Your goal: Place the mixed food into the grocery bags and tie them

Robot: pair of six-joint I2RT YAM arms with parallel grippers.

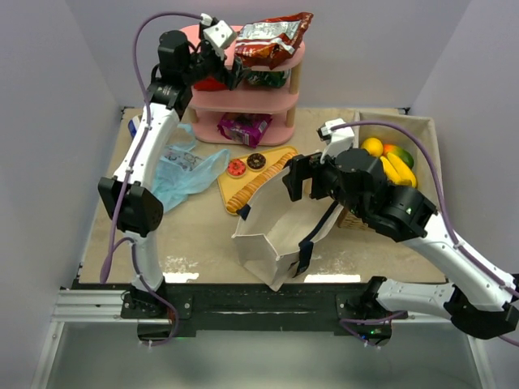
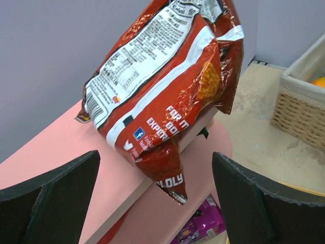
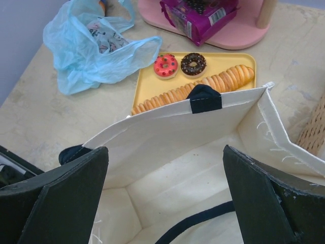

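the left gripper, jaws spread wide and gripping nothing, hovers at the top tier of a pink shelf standing at the far edge of the counter. a red-and-silver crisp bag lies tilted on that tier. one crumpled corner hangs over the rim, in line with the gap between the black fingers. whether either finger touches the bag cannot be told. on the lowest tier a purple snack packet lies flat.

the right gripper, likewise wide open and empty, hangs over the open mouth of a white cloth bag with dark handles, which stands slumped by the middle of the near edge. just beyond the bag, toward the centre of the counter, a yellow tray holds a long sliced loaf. a pink-iced doughnut and a chocolate-glazed doughnut sit side by side on the tray's far side.

beside the tray, toward the left edge, a light-blue plastic bag lies crumpled on the counter, a small cartoon print showing, one loop handle reaching toward the tray. in the far right corner a cloth-lined wicker basket holds yellow bananas and other small fruit.
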